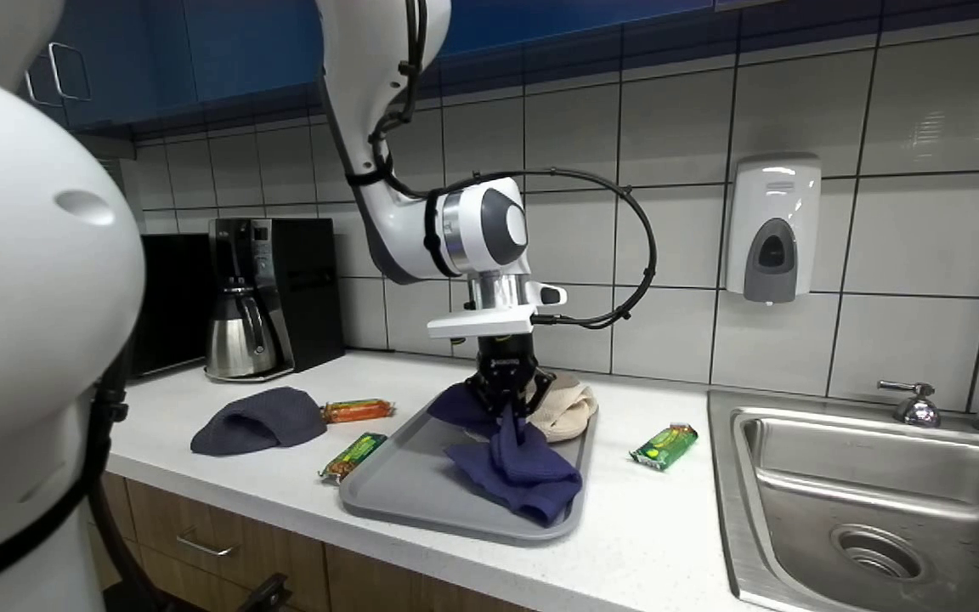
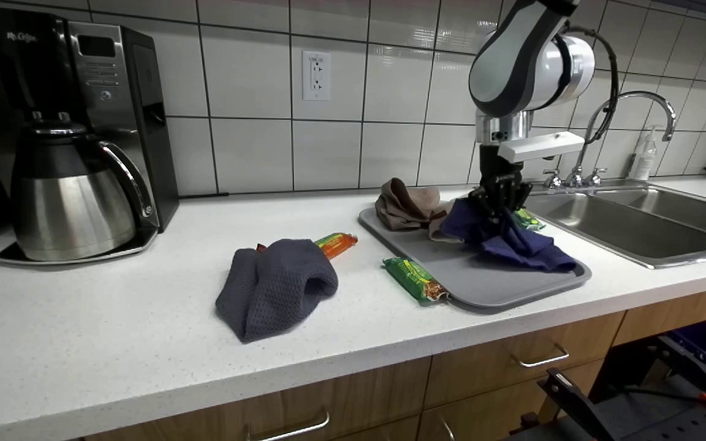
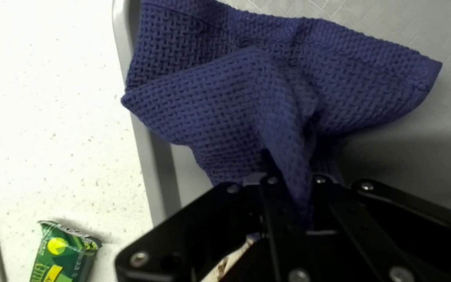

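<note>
Wrist view shows your Robotiq gripper (image 3: 296, 186) nearly closed, pinching a fold of navy woven cloth (image 3: 225, 98) whose spread end lies on the gray tray (image 3: 144, 166), so gripping looks done while letting go remains.

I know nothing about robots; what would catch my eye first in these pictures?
Probably the white robot arm, whose black gripper pinches a fold of the purple cloth on the grey tray. Then bright wrappers: a green packet beside the tray and, in an exterior view, an orange packet partly hidden behind a dark grey cloth. A shiny steel coffee pot, standing in the coffee maker, also stands out.
</note>
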You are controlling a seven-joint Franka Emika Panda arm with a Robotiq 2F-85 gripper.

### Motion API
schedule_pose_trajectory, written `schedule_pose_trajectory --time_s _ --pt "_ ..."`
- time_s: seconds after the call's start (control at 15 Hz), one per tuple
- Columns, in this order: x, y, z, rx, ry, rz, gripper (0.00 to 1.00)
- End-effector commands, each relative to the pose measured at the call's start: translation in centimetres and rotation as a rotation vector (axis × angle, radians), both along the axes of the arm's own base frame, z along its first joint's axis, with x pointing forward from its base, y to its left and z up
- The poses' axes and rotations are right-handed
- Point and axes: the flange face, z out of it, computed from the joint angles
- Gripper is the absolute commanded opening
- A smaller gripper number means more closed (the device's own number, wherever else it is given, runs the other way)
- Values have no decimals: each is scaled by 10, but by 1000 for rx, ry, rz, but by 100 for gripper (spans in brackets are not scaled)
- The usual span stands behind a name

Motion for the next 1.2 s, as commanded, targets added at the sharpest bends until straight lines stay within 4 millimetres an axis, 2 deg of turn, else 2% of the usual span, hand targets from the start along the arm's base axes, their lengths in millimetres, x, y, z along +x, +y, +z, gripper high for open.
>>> schedule_pose_trajectory --time_s 0.0,0.67,1.13 --pt "-7 1 30 23 -14 -4 2" --pt "-16 -11 83 18 -78 -57 2" --pt "-26 -44 103 5 -103 -133 2"
